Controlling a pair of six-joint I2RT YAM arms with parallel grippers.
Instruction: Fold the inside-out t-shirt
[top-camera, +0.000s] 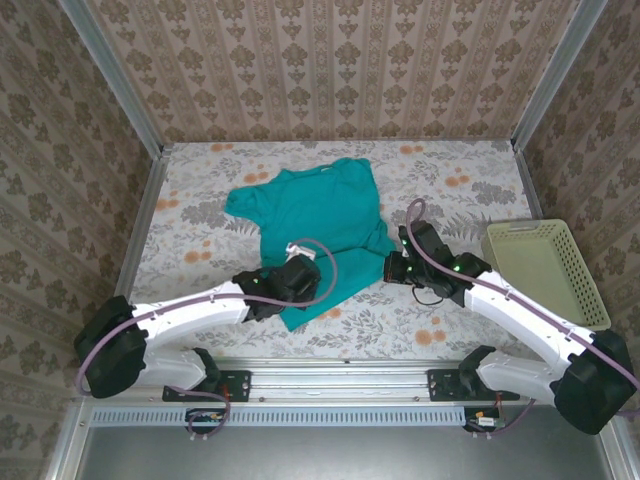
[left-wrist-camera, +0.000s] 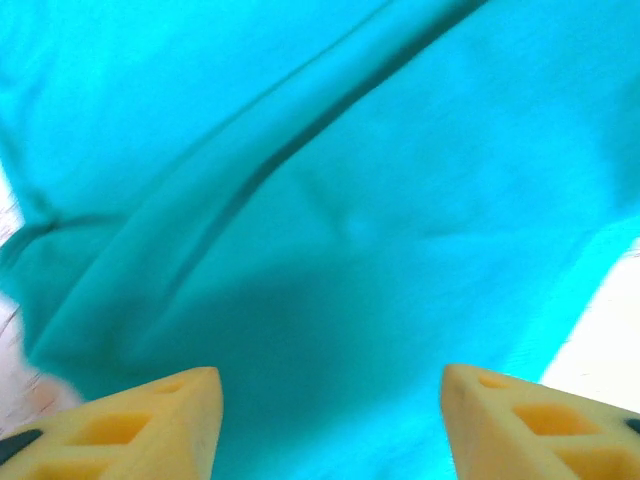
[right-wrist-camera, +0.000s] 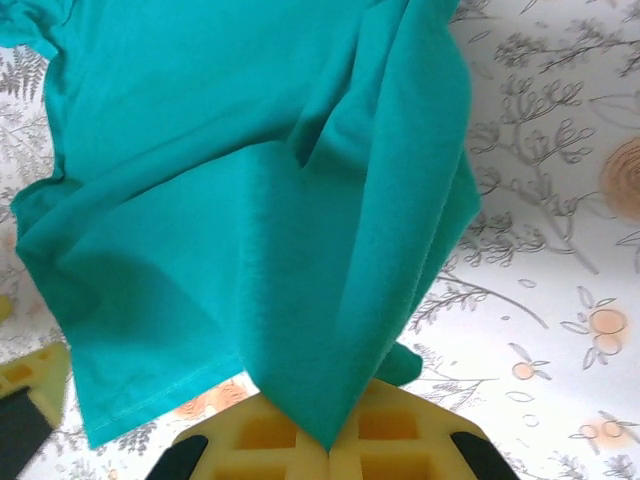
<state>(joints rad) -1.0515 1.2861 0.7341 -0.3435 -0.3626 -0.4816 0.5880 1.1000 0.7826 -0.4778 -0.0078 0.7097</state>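
Teal t-shirt (top-camera: 315, 215) lies partly under left arm (top-camera: 200, 300); right jaws pinch its edge, left jaws spread.

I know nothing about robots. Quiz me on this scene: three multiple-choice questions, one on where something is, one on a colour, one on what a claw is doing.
1. Where does the pale yellow basket stand? A) far left corner B) at the table's right side C) between the arms' bases
2. What colour is the t-shirt? A) teal-green B) red C) white
3. What is the right gripper doing? A) hanging open over bare table B) gripping the basket C) pinching a fold of the t-shirt
Answers: B, the top view shows it on the right. A, teal in every view. C, cloth runs between its closed yellow fingers.
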